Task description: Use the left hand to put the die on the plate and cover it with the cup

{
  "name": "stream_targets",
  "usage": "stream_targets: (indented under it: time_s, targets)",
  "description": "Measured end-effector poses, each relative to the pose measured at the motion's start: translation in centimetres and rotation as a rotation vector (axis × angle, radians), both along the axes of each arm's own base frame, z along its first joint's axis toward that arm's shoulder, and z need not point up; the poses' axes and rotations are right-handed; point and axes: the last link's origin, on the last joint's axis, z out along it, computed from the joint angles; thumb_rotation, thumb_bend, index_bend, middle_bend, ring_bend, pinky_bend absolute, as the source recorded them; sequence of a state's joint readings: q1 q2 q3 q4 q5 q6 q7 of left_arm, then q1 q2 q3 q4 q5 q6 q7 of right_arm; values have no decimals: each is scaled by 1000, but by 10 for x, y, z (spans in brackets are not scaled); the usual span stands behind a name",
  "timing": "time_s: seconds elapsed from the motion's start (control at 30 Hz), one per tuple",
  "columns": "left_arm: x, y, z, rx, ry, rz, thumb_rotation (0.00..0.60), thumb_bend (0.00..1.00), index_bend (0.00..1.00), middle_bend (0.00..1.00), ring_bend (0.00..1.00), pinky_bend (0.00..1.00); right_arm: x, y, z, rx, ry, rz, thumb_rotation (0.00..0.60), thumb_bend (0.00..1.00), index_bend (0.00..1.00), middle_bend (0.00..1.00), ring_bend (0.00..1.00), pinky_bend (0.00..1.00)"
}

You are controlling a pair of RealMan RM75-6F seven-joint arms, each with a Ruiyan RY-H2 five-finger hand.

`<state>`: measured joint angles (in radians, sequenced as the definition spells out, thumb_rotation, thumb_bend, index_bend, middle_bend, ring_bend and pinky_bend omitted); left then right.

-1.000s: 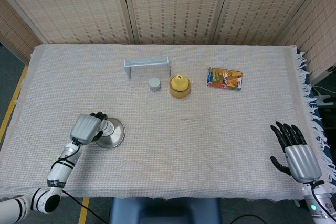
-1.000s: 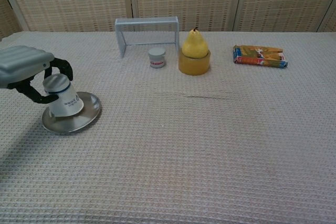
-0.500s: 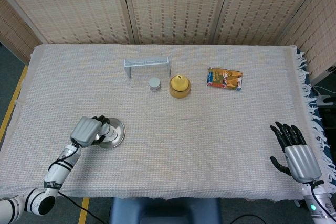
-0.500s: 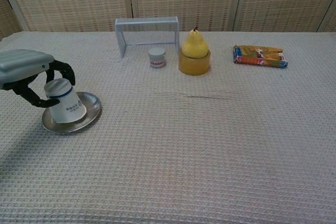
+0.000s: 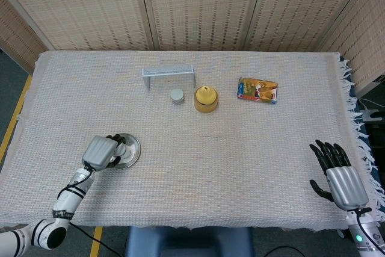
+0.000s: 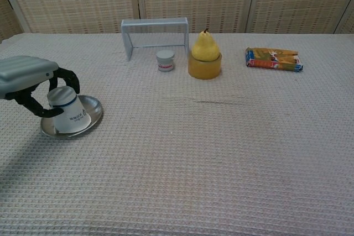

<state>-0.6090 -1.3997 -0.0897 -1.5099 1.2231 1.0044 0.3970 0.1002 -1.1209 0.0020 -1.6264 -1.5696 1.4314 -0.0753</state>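
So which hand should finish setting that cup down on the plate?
The left hand. It already grips the upside-down cup over the plate. The right hand hovers open above the near right edge of the table, holding nothing.

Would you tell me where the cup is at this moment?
In the chest view the cup stands upside down on the metal plate at the table's near left, with the left hand curled around its top.

We observed a table (image 5: 198, 167) covered with a beige waffle-weave cloth (image 6: 221, 153). Directly on it lay a metal plate (image 6: 91, 115) at 9 o'clock, a small white rack (image 6: 155, 25) and a small jar (image 6: 165, 60) at 12 o'clock, a yellow holder (image 6: 204, 66) beside them, and a snack packet (image 6: 274, 59) at 1 o'clock.
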Motion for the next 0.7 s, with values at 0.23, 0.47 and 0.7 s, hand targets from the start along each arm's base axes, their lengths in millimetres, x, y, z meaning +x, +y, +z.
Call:
stream_targets:
  time_s: [0.23,0.47,0.7]
  targets:
    - [-4,7,6,44,31,-17,600,446,503,665,618,783,0,0,0,1,-1,1,600,193,0,0,0,0]
    - [-15,16,5,132,99,10,600,451,504,667,618,783,0,0,-1,5,2,-2,600,193,0,0,0,0]
    - [1,-2,8,43,-18,-12,600,451,503,665,618,783,0,0,0,-2,1,-3,600,193,0,0,0,0]
